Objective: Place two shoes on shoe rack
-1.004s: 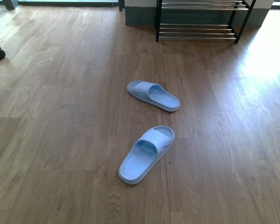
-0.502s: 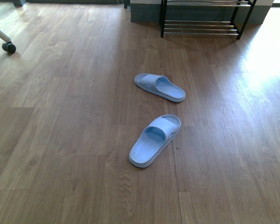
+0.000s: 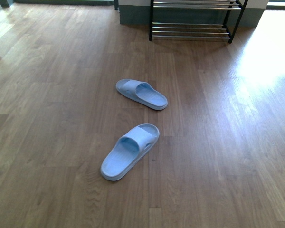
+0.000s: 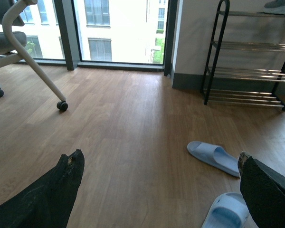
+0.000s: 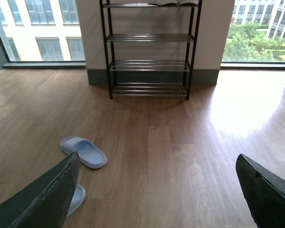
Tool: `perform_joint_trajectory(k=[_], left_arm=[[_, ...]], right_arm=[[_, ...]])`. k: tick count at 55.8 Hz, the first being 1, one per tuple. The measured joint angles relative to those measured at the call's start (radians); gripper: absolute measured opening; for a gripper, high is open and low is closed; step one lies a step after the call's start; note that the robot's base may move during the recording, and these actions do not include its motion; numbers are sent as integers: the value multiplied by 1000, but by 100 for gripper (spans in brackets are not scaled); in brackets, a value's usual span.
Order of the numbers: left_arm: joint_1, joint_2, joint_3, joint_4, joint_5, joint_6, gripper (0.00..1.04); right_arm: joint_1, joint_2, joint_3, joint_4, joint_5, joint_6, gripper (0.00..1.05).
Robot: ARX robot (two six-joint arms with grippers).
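Observation:
Two light blue slide sandals lie on the wood floor, and they are the only shoes there. The far one (image 3: 141, 94) lies crosswise and the near one (image 3: 129, 152) points toward the shoe rack (image 3: 190, 29), which stands against the back wall. My left gripper (image 4: 159, 156) hangs open above bare floor, with the far slide (image 4: 213, 156) and the near slide (image 4: 225, 211) beside its one finger. My right gripper (image 5: 156, 158) is open too, facing the rack (image 5: 149, 64). Both slides (image 5: 84, 151) sit by its one finger. Neither arm shows in the front view.
A grey shoe (image 4: 280, 5) rests on the rack's top tier. An office chair on castors (image 4: 61, 105) stands off to the left, near tall windows. Sunlight glares on the floor to the right of the rack (image 3: 261, 61).
The front view has swung: slides and rack now show further left than half a second ago. The slides keep the same places relative to each other.

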Motion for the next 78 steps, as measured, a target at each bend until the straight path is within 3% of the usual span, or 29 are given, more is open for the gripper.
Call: perform_joint_trajectory(k=[47, 50, 51, 58, 67, 78], left_arm=[[-5, 7, 3, -10, -19, -8, 95], [-55, 118, 72, -194, -222, -87, 95], [-51, 157, 86, -217, -247, -97, 95], [-27, 496, 182, -123, -219, -96, 95], [-124, 1102, 380, 143, -209, 124, 95], [-224, 1611, 537, 189, -183, 271, 95]], right_arm=[[0, 0, 0, 0, 3, 0, 96], [0, 1, 0, 0, 3, 0, 96], [0, 1, 0, 0, 3, 0, 96], [0, 1, 0, 0, 3, 0, 96], [0, 1, 0, 0, 3, 0, 96], [0, 1, 0, 0, 3, 0, 96]])
